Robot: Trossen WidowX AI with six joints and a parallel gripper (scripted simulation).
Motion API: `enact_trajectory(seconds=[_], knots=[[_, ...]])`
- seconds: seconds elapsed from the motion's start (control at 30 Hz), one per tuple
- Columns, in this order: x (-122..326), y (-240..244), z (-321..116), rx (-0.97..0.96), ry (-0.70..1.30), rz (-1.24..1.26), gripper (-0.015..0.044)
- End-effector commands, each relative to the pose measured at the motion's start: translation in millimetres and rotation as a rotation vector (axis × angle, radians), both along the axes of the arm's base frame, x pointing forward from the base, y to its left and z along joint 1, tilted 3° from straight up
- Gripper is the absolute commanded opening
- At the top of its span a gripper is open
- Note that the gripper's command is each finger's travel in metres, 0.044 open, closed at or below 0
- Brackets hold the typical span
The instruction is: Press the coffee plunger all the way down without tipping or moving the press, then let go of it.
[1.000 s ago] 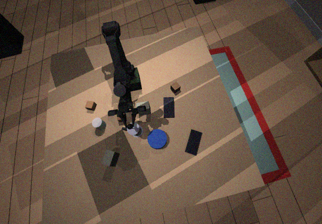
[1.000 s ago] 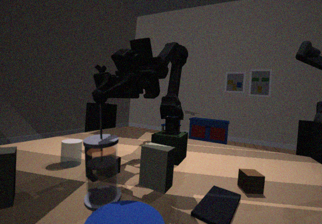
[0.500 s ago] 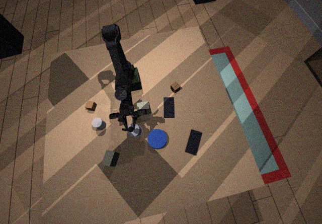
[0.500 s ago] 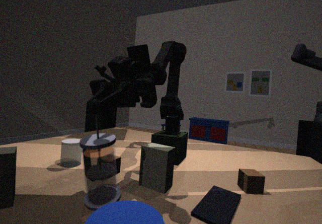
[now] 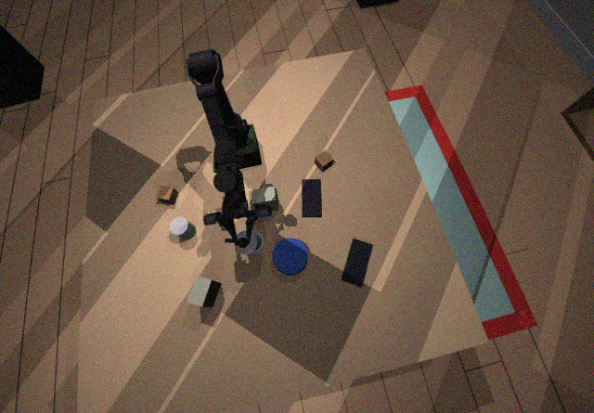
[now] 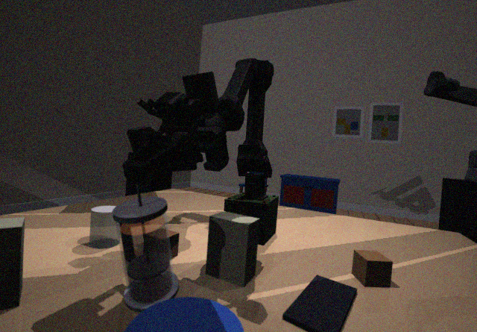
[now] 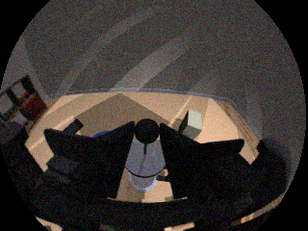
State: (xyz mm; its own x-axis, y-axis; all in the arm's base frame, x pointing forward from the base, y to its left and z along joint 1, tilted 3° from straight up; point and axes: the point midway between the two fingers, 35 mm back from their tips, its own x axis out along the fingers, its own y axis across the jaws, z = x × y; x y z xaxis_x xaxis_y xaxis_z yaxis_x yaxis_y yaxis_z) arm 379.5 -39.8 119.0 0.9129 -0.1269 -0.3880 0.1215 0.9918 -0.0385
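The coffee press [image 6: 150,292] [image 7: 142,187] is a clear cylinder with a grey lid [image 6: 134,211] [image 7: 144,159]. In the exterior view it leans to the left, its base ring slanted and higher at the right. A short length of plunger rod [image 6: 139,195] [image 7: 145,148] stands out above the lid, so the knob is near the lid but apart from it. My gripper [image 5: 242,242] [image 7: 146,126] is shut on the round black plunger knob, seen between the fingertips in the wrist view. The dark fingers hide the knob in the exterior view. The plunger disc's height inside is unclear.
A grey box [image 5: 261,200] [image 6: 232,247] stands close to the press. A blue round object [image 5: 290,256] [image 6: 186,316] is on its other side. A white cup [image 5: 179,225] [image 6: 103,224], another box [image 5: 199,290] [image 7: 194,121], wooden cubes [image 5: 324,160] and dark slabs [image 5: 312,199] stand around.
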Motion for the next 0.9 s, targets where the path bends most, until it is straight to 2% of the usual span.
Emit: enact_trajectory(seconds=[0.0,0.87], knots=[[-2.8,-0.7,-24.0,-0.001,0.077,0.002,0.0122],[5.1,-1.6,-21.6,-0.001,0.077,0.002,0.0122]])
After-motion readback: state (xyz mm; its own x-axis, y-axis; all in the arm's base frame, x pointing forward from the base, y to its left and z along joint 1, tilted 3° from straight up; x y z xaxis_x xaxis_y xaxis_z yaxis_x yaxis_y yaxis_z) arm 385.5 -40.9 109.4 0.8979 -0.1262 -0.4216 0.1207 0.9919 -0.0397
